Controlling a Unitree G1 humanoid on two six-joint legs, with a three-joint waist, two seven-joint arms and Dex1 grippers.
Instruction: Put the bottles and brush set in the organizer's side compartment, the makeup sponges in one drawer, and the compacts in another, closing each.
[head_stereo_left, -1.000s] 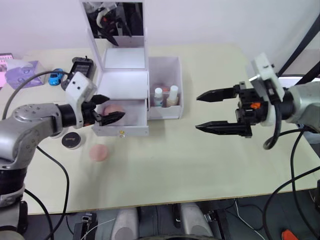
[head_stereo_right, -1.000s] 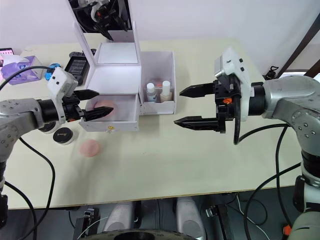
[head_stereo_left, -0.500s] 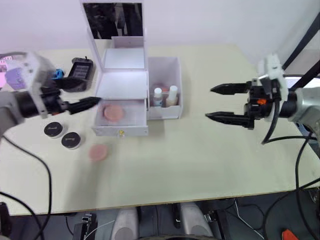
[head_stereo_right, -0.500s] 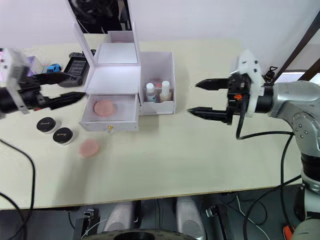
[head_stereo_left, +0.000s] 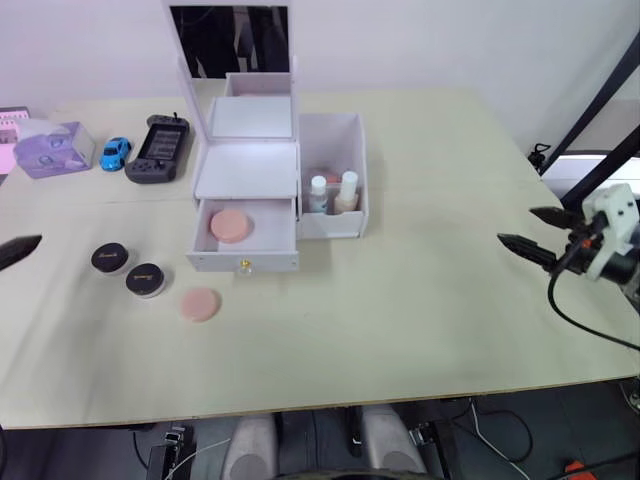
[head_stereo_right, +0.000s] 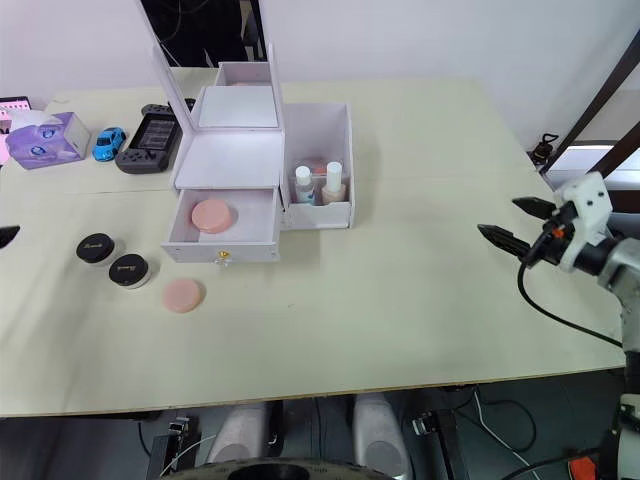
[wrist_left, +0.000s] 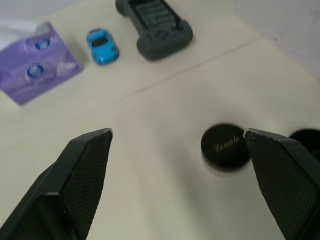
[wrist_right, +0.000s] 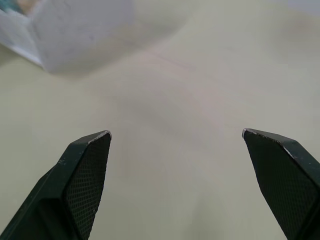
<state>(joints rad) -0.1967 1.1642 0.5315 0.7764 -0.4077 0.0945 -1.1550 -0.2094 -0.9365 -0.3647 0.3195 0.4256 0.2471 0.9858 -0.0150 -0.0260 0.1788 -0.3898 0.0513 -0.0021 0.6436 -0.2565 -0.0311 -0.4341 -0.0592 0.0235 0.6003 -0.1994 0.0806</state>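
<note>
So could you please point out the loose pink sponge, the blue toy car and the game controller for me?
Loose pink sponge (head_stereo_left: 200, 304), left eye view, middle of its top face.
Blue toy car (wrist_left: 102, 45), left wrist view, on its roof.
Game controller (head_stereo_right: 152, 151), right eye view, middle of its body.

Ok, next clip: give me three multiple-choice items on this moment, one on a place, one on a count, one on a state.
1. Where is the loose sponge?
A. on the table in front of the drawer
B. in the side bin
C. on the mirror

2. How many compacts lie on the table?
A. one
B. two
C. four

3. What state is the lower drawer in?
A. shut
B. removed
C. pulled open, one sponge inside

Answers: 1 A, it lies on the bare table near the drawer front. 2 B, two black rounds sit side by side. 3 C, the tray sticks out, holding a pink pad.
</note>
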